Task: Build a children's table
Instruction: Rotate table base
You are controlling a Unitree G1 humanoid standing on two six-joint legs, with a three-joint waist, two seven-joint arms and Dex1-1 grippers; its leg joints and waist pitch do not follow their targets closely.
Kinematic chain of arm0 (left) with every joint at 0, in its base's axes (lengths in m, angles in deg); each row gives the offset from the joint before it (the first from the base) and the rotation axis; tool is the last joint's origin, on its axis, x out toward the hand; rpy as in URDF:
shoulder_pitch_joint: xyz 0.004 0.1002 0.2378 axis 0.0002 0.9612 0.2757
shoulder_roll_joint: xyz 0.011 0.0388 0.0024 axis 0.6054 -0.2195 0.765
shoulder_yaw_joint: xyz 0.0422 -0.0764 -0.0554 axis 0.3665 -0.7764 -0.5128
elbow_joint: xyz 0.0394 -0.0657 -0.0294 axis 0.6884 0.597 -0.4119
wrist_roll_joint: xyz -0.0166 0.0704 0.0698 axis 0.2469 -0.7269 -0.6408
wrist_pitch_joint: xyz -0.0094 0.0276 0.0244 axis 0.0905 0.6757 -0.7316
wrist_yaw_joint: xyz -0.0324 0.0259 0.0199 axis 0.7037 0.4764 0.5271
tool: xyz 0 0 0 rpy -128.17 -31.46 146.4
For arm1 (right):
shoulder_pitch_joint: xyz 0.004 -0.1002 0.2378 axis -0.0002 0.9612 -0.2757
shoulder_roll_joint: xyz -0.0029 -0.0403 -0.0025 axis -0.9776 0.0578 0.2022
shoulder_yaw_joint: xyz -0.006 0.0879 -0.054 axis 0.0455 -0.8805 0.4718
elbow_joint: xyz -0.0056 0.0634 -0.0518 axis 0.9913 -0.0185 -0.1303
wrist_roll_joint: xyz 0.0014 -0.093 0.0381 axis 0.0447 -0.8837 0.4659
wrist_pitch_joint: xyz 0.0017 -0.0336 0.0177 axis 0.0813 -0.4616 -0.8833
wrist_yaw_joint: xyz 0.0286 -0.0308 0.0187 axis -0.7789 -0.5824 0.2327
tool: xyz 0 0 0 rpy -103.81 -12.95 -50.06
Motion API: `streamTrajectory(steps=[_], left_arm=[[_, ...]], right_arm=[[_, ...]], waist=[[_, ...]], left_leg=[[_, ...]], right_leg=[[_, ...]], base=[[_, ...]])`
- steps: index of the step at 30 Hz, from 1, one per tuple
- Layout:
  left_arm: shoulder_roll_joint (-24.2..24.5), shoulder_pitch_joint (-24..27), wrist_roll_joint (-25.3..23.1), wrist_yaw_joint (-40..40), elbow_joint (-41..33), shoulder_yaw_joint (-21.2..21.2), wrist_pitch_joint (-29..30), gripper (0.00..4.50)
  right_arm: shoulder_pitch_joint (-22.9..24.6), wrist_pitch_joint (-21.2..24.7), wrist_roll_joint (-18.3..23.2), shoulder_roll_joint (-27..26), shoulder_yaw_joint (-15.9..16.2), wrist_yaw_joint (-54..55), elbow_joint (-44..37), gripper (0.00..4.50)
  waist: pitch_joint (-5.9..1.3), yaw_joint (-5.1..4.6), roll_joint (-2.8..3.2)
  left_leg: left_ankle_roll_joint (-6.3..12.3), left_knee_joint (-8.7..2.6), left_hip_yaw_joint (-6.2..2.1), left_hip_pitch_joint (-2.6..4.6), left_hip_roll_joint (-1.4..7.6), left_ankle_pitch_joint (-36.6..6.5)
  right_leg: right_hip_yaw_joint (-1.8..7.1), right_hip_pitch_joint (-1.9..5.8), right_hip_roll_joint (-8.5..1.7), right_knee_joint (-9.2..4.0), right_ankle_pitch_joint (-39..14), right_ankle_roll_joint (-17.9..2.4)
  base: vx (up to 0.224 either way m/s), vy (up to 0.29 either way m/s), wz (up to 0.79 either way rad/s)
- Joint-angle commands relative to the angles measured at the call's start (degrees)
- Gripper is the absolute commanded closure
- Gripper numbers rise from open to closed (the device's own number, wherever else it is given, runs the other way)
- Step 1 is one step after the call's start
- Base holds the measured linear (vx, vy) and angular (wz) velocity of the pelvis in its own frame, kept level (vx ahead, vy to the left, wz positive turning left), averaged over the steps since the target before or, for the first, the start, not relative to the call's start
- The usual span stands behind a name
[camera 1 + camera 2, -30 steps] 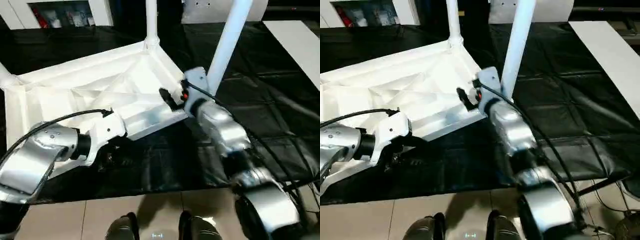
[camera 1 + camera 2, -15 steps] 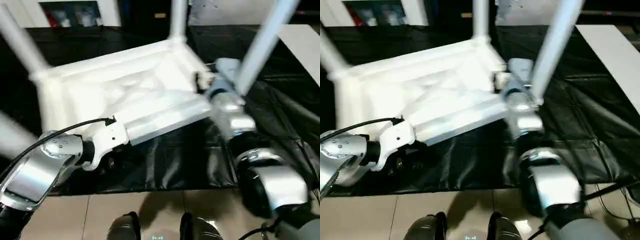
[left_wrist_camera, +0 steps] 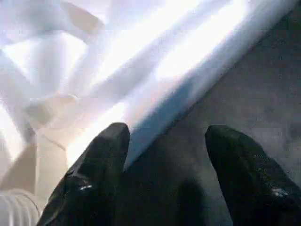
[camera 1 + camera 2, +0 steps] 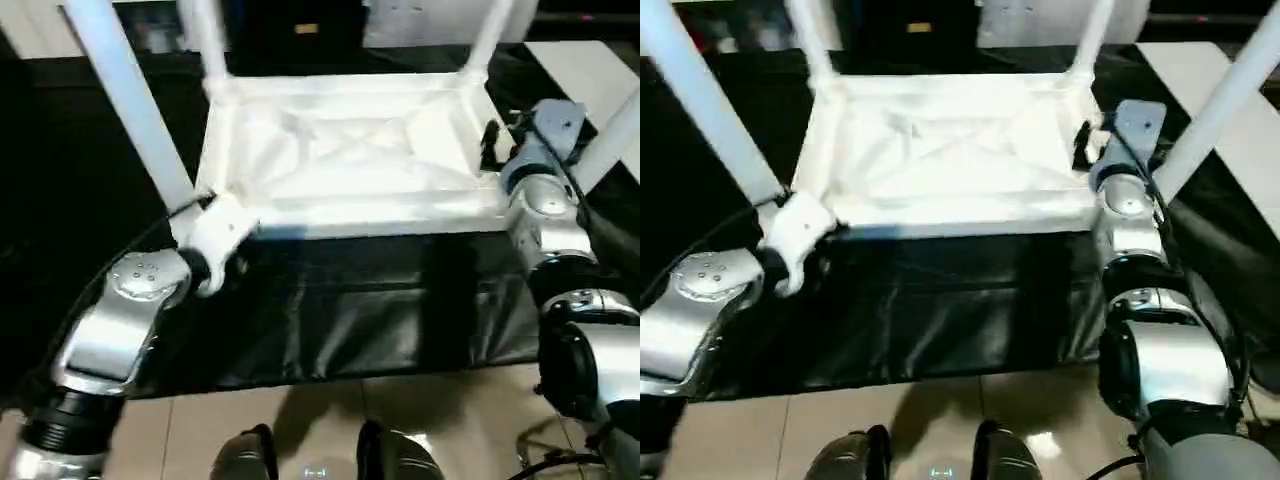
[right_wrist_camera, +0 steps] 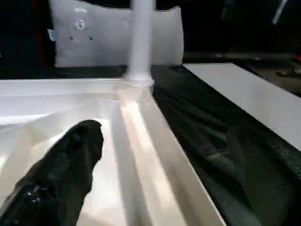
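The children's table [image 4: 345, 150] lay upside down on the black-covered work surface [image 4: 350, 310], its rectangular white top flat on the cover and its shallow ribbed underside facing up like an empty tray, with nothing lying inside it. White tube legs [image 4: 125, 110] rose from round sockets at the corners. The left gripper [image 3: 164, 155] stood at the table's near edge by the near-left leg, its two black fingers [image 3: 94, 169] spread apart, one over the white rim and the other over the black cover; whether they pressed on the rim could not be told. The right gripper [image 5: 155, 160] stood wide open astride the table's right-hand rim, one finger [image 5: 61, 169] over the ribbed hollow and the other outside above the cover, gripping nothing. The plastic looked smooth and glossy, the ribs forming crossing diagonals; the cover was dark, creased sheeting with a slight sheen. Beyond the surface's near edge lay pale floor tiles [image 4: 200, 430].
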Motion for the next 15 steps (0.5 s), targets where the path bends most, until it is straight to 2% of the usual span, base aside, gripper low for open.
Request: streamTrajectory(steps=[1, 3, 4, 6, 7, 8, 9, 10, 12, 13, 14, 15], left_arm=[[-2.0, 2.6, 2.7, -3.8, -0.6, -4.2, -3.7, 1.51], [-3.4, 4.7, 3.8, -5.4, -1.3, -5.7, -6.8, 1.51], [-4.1, 6.1, 4.7, -5.3, -2.0, -6.4, -7.6, 1.2], [-5.3, 9.4, 6.2, -5.1, -3.7, -7.6, -10.1, 1.2], [-5.3, 11.3, 5.9, -4.6, -4.4, -7.4, -11.9, 1.1], [-5.3, 12.9, 5.5, -4.3, -5.0, -7.3, -13.9, 0.95], [-5.7, 15.1, 5.3, -4.3, -5.4, -7.5, -16.3, 0.78], [-6.1, 16.2, 5.0, -5.0, -5.5, -8.0, -18.1, 0.79], [-6.3, 16.4, 4.8, -5.3, -5.5, -8.2, -18.7, 0.64], [-6.7, 17.1, 4.4, -6.0, -5.5, -8.7, -20.3, 0.46], [-6.8, 17.3, 4.3, -6.2, -5.5, -8.8, -20.7, 0.36], [-7.8, 18.9, 2.9, -9.6, -5.2, -10.3, -24.6, 0.31]], right_arm=[[2.5, 0.1, 1.8, -1.6, 1.2, -7.1, -4.3, 0.0], [5.0, 1.7, 4.5, -2.4, 2.1, -13.9, -9.0, 0.0], [6.8, 2.4, 4.8, -2.3, 3.4, -16.0, -12.1, 0.0], [11.3, 2.7, 4.5, -2.0, 6.8, -18.7, -19.3, 0.0], [13.8, 5.4, 6.6, -2.3, 7.1, -19.7, -23.9, 0.0], [16.2, 7.5, 8.4, -2.6, 7.5, -20.3, -28.2, 0.0], [19.8, 11.3, 11.0, -2.9, 7.8, -20.7, -34.9, 0.0], [22.2, 12.9, 11.7, -2.8, 8.4, -20.2, -38.7, 0.0], [23.0, 13.3, 11.9, -2.8, 8.6, -20.0, -39.9, 0.0], [24.8, 14.4, 11.9, -2.7, 8.8, -19.9, -42.7, 0.0], [25.2, 14.7, 12.0, -2.7, 8.8, -19.8, -43.2, 0.0], [31.1, 20.6, 12.6, -2.6, 9.7, -18.1, -52.1, 0.0]], waist=[[-4.76, 0.29, -0.42], [-4.69, 0.02, -0.38], [-4.86, 0.06, -0.29], [-4.64, 0.44, -0.21], [-4.26, 0.54, -0.13], [-4.1, 0.52, -0.05], [-3.85, 0.7, 0.04], [-3.4, 0.96, 0.12], [-3.49, 1.1, 0.1], [-3.04, 1.24, 0.11], [-2.91, 1.28, 0.09], [-2.5, 1.19, -0.11]], left_leg=[[7.43, -2.87, -1.46, -0.01, 2.45, -9.9], [8.99, -2.93, -1.57, -0.02, 2.62, -9.7], [9.61, -2.81, -1.47, 0.31, 2.85, -9.0], [10.32, -2.79, -1.46, 0.12, 3.18, -7.7], [10.87, -2.97, -1.39, 0.42, 3.22, -8.2], [10.67, -3.13, -1.48, 0.41, 3.41, -8.8], [10.0, -3.4, -1.49, 0.76, 3.52, -10.9], [8.65, -3.85, -1.64, 0.86, 3.82, -13.3], [7.16, -4.03, -1.71, 1.08, 3.86, -14.6], [5.24, -4.31, -1.68, 1.22, 3.68, -17.3], [4.51, -4.37, -1.7, 1.34, 3.71, -18.4], [3.53, -4.66, -1.91, 1.14, 3.62, -19.8]], right_leg=[[2.91, 4.72, -3.4, -2.93, -11.3, -12.9], [2.79, 4.48, -3.23, -3.07, -12.0, -12.9], [2.91, 4.07, -3.14, -2.98, -11.5, -13.0], [2.98, 3.93, -3.1, -3.0, -9.8, -12.9], [2.97, 3.48, -2.62, -3.35, -10.9, -12.5], [3.03, 3.39, -2.77, -3.35, -12.0, -12.3], [3.06, 3.2, -2.69, -3.88, -15.0, -11.3], [3.16, 2.97, -2.77, -4.32, -18.2, -9.7], [3.21, 2.82, -2.69, -4.46, -19.7, -8.5], [3.31, 2.58, -2.85, -4.98, -22.7, -7.9], [3.36, 2.43, -2.98, -5.06, -24.0, -7.4], [3.38, 2.53, -3.03, -5.37, -26.1, -6.0]], base=[[0.0, 0.0, 0.0], [0.0, 0.0, 0.0], [0.0, 0.0, 0.0], [0.0, 0.0, 0.0], [0.0, 0.0, 0.0], [0.0, 0.0, 0.0], [0.0, 0.0, 0.0], [0.0, 0.0, 0.0], [0.0, 0.0, 0.0], [0.0, 0.0, 0.0], [0.0, 0.0, 0.0], [0.0, 0.0, 0.0]])
